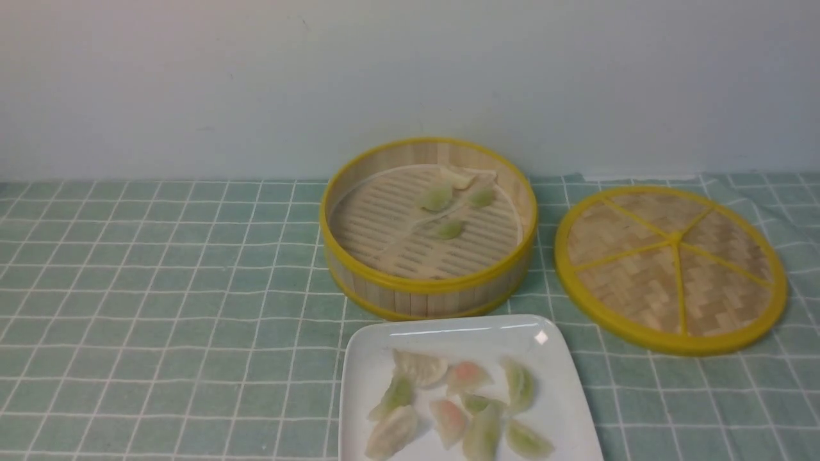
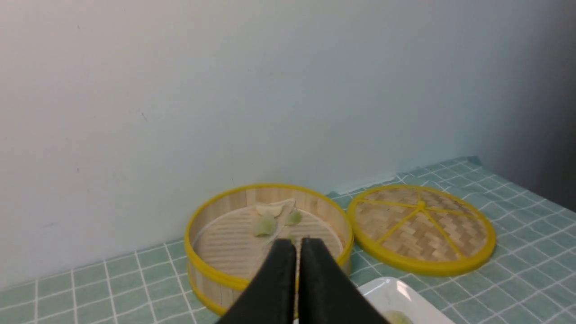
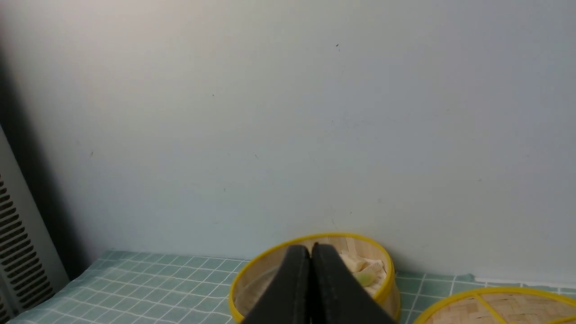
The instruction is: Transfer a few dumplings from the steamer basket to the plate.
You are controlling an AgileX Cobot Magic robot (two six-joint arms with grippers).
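The steamer basket point(image 1: 428, 289) stands at the table's middle back, uncovered, with a few green and pale dumplings point(image 1: 436, 198) lying toward its far side. In front of it the white plate point(image 1: 366, 384) carries several dumplings point(image 1: 467, 376), green, pink and pale. Neither arm shows in the front view. My left gripper point(image 2: 297, 243) is shut and empty, seen against the basket point(image 2: 211, 276) in its wrist view, with the plate's corner point(image 2: 396, 297) beside it. My right gripper point(image 3: 310, 248) is also shut with nothing in it, and the basket point(image 3: 252, 270) appears behind its tips.
The flat woven lid point(image 1: 669, 266) with a yellow rim lies to the right of the basket. A green checked cloth point(image 1: 160, 288) covers the table and a pale wall runs right behind the basket. A slatted grey panel point(image 3: 18, 243) stands past the table's left end.
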